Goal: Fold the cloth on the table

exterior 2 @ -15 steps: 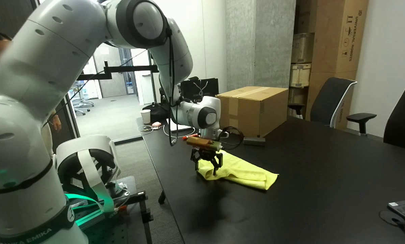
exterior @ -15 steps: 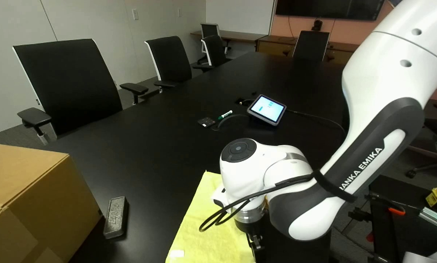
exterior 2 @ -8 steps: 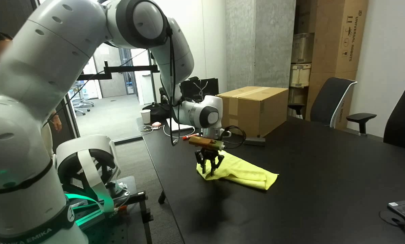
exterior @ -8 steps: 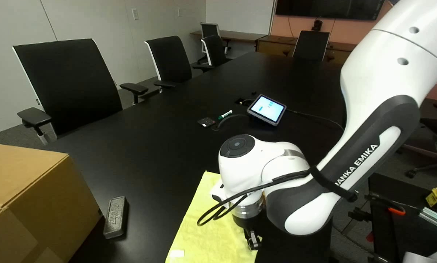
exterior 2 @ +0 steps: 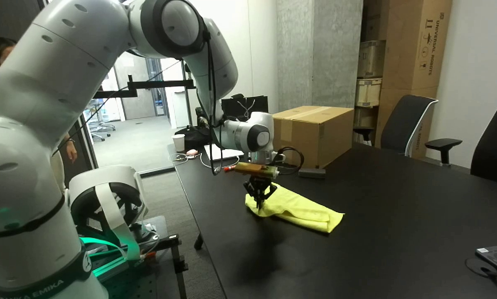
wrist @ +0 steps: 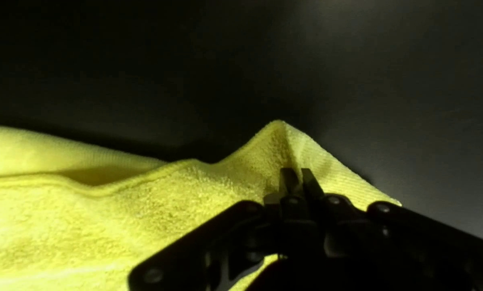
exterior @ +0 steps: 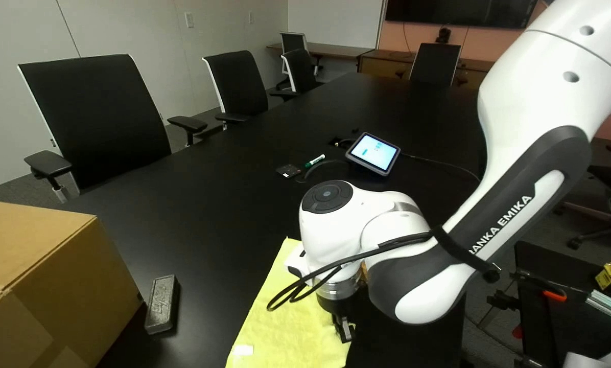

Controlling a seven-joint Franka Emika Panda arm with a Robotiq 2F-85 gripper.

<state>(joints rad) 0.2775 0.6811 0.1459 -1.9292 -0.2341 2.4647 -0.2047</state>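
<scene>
A yellow cloth (exterior: 285, 322) lies on the black table, seen in both exterior views, with layers and soft folds along the length of the cloth (exterior 2: 300, 207). At its near end in an exterior view, my gripper (exterior 2: 259, 204) points down with its fingers together. In the wrist view the gripper (wrist: 299, 178) is shut on a pinched ridge of the cloth (wrist: 144, 226) close to one edge, and the ridge peaks just beyond the fingertips. The cloth's surface directly beneath the gripper's body is hidden there.
A cardboard box (exterior 2: 313, 133) stands on the table beyond the cloth, with a dark eraser-like block (exterior: 161, 304) between them. A tablet (exterior: 373, 153), a green marker (exterior: 315, 161) and a small black device (exterior: 288, 171) sit farther along. The table edge (exterior 2: 202, 232) runs close beside the arm.
The gripper's fingers have come together from wide apart and now pinch the cloth. The arm has shifted slightly toward the box, and the cloth has slid a little with it.
</scene>
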